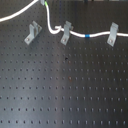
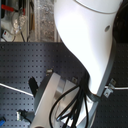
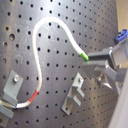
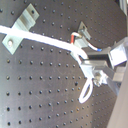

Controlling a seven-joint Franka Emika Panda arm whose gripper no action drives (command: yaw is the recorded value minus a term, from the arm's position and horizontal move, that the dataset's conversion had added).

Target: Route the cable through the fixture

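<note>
The white cable (image 1: 50, 25) comes in from the first exterior view's left, rises to a green band (image 1: 45, 4) at the top edge and drops. It then passes through the middle upright clip (image 1: 65, 33), past a blue band (image 1: 86, 36), and into the right clip (image 1: 112, 34). The slanted forked fixture (image 1: 32, 31) stands left of the cable's drop, with no cable in it. In the first wrist view my gripper (image 3: 90, 61) is shut on the cable at the green band (image 3: 86, 57), above the fixture (image 3: 75, 94). The second wrist view shows the gripper (image 4: 89, 64) holding the cable (image 4: 45, 41).
The black perforated board (image 1: 65, 90) fills the first exterior view below the clips. In the second exterior view the white arm (image 2: 90, 45) and its black hoses (image 2: 75, 107) hide most of the board. A red band (image 3: 34, 97) sits on the cable near a clip (image 3: 12, 85).
</note>
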